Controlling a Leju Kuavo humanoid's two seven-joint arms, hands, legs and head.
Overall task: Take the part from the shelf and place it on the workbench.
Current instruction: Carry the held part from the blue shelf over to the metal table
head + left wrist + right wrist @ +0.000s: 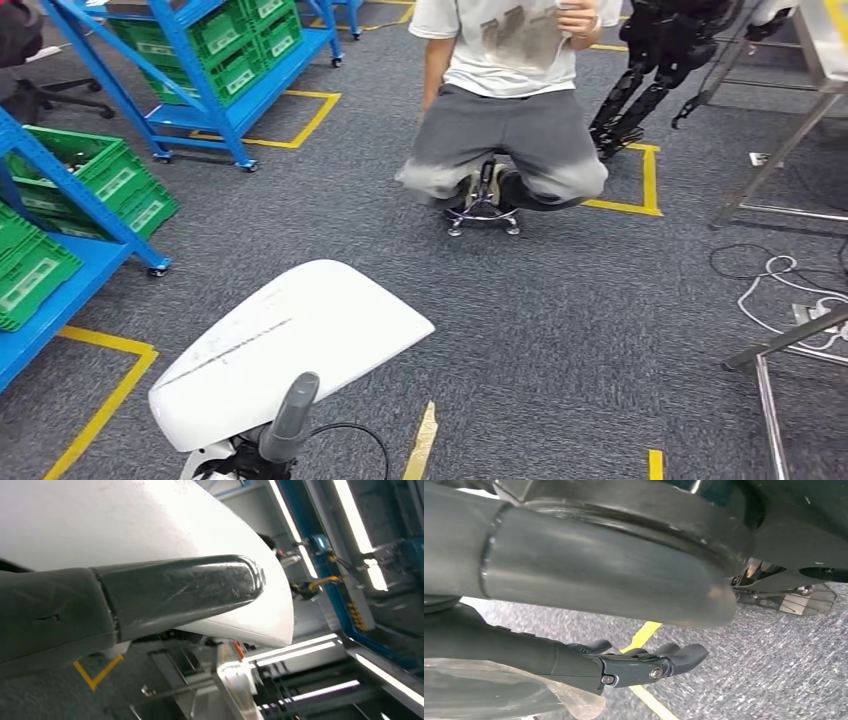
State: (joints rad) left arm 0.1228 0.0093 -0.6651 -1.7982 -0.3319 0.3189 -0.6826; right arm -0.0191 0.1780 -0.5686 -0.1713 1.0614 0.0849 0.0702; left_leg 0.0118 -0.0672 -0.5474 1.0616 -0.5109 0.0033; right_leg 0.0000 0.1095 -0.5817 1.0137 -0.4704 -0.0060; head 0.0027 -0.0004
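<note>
Head view, left hand (285, 425) gripping white part (290, 345), right hand (644, 665) empty, fingers apart, green crates (110, 180) on blue shelves (60, 290)

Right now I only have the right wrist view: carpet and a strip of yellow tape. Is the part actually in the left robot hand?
Observer: Yes. The left robot hand holds the white part, with its thumb lying across the top.
Operator: Is anything straight ahead of me?
Observer: A person is crouched on a small stool, directly in front.
Operator: And off to the right?
Observer: A metal-framed table stands there, with white cables loose on the carpet beside it.
</note>
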